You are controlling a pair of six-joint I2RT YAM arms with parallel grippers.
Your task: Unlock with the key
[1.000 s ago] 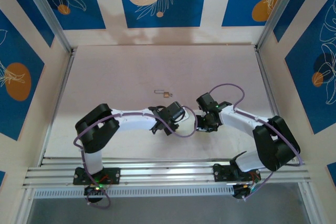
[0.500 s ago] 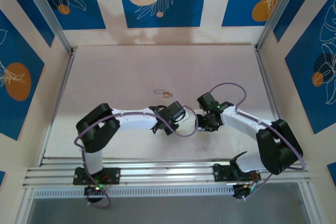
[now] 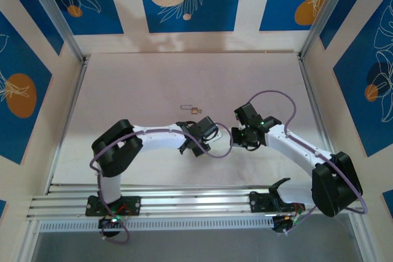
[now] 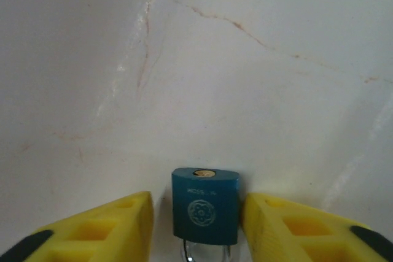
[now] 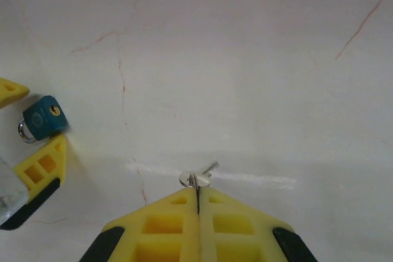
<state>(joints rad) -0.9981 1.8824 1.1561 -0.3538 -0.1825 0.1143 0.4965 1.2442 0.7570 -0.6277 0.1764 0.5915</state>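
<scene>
Left tool (image 4: pixel 196 216) straddles padlock (image 4: pixel 206 210); right tool (image 5: pixel 198 197) pinches key (image 5: pixel 196 180).

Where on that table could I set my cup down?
Bare: the far half of the table, beyond the brass piece, and both side strips. Crowded: the near middle, where the left pincer, blue lock, right pincer and key sit together.

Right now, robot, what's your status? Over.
Left gripper open, fingers either side of the blue padlock. Right gripper shut on key. Key apart from padlock, bare table between them.
</scene>
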